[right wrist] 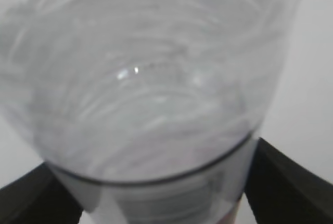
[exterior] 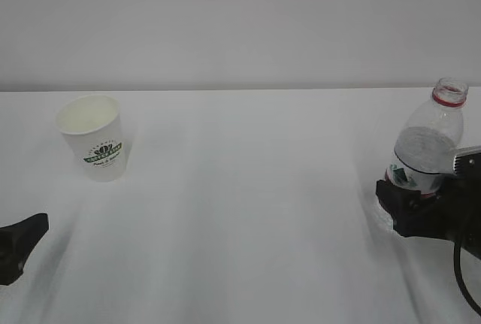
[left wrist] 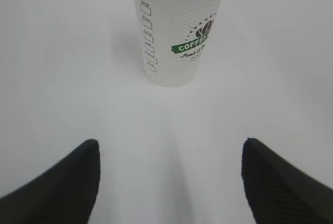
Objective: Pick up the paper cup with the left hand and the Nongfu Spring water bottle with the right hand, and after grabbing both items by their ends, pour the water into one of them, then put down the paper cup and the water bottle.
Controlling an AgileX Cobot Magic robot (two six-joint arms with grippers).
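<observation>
The paper cup (exterior: 95, 136) stands upright on the white table (exterior: 248, 211), at the far left of the scene, its open mouth showing a pale cream inside. My left hand (exterior: 21, 243) sits at the near left edge, below the cup and apart from it. In the left wrist view the cup (left wrist: 178, 31) stands ahead of the left hand (left wrist: 169, 180), centred between my two black fingers (left wrist: 78, 182), with bare table between the fingertips and the cup base. The left pincer is released, spread wide and grasping nothing.

The Nongfu Spring water bottle (exterior: 428, 143) stands upright at the far right of the scene, uncapped, its red neck ring at the top. My right hand (exterior: 413, 207) sits low around the bottle's base. In the right wrist view the bottle (right wrist: 151, 94) fills almost the whole picture, and my black fingers (right wrist: 286, 182) stand on either side of its lower body. The right pincer stands wide; I cannot tell whether the fingers press the bottle wall or only flank it.
</observation>
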